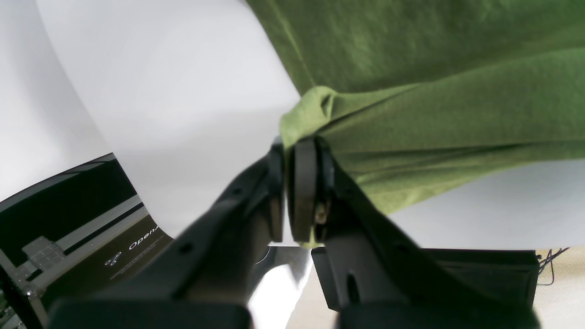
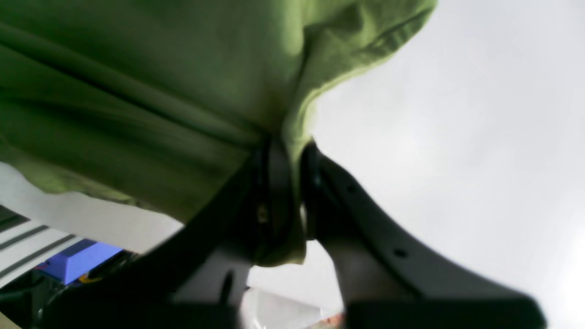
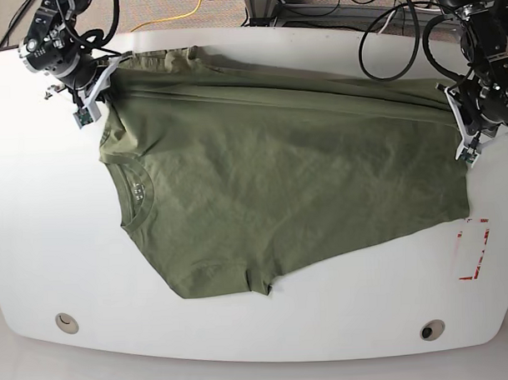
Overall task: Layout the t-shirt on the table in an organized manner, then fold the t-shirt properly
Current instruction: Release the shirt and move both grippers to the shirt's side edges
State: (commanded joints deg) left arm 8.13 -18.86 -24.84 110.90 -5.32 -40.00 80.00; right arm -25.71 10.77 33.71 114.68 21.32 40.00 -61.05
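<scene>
Fingertips of the left gripper (image 1: 299,192): blurred. Fingertips of the right gripper (image 2: 285,192): blurred, partly hidden by olive-green cloth (image 2: 192,91).

Shirt across the table, jaws at either end!
The t-shirt (image 3: 262,173) lay on the table (image 3: 242,332), neckline (image 3: 137,192) towards the base view's left, hem (image 3: 467,182) towards its right; the right jaws (image 3: 105,95) were at the far neckline-side corner, the left jaws (image 3: 459,131) at the far hem-side corner, and the tape rectangle (image 3: 486,249) sat just beyond the hem, near a grommet hole (image 3: 432,330).
</scene>
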